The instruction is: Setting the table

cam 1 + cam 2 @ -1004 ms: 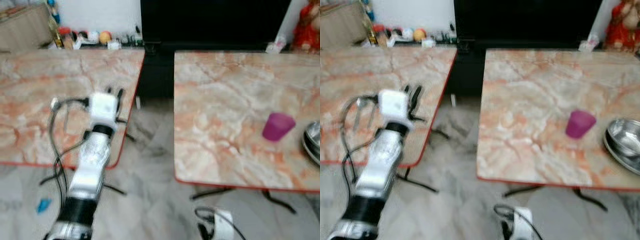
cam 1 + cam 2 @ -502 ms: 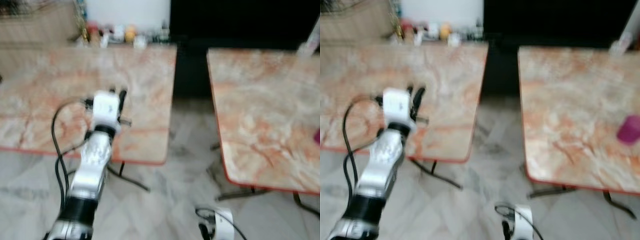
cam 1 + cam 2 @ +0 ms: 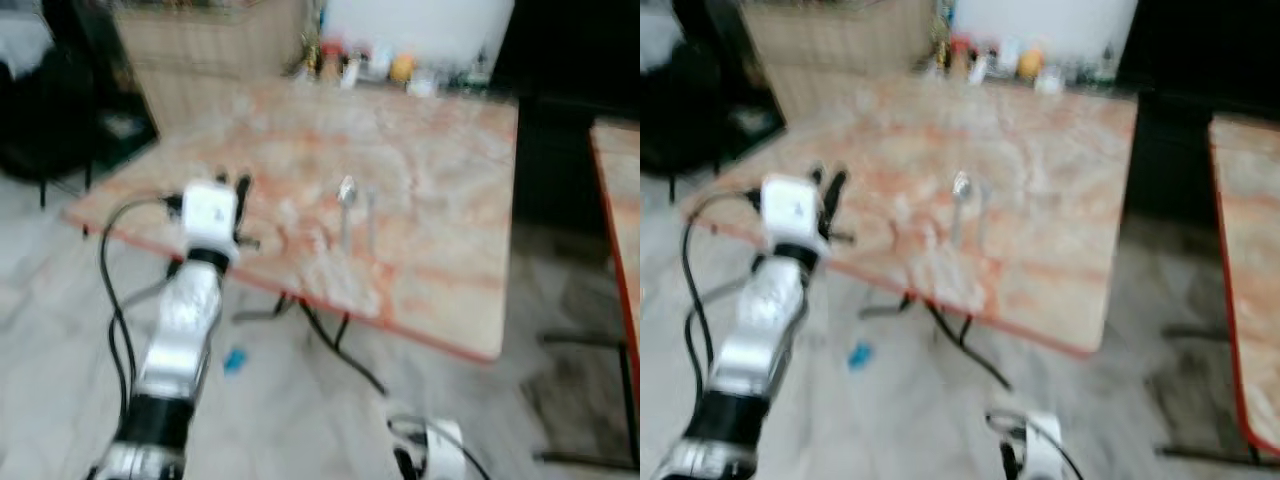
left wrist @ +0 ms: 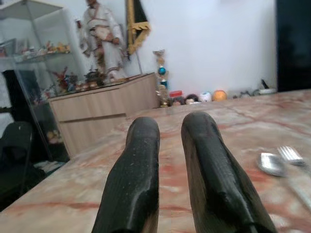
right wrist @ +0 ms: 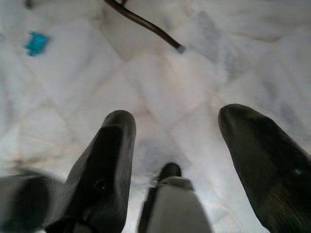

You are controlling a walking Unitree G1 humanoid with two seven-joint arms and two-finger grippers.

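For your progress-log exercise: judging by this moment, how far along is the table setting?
Done: a spoon and a fork lie side by side on the marble table. In hand: nothing; the left end effector is raised by the table's near edge, the right end effector hangs open over the floor. Left: no plate or cup on this table.

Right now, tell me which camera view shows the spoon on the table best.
The left wrist view: the spoon is sharp and close, beside a fork on the marble table. Both eye views show it small and blurred.
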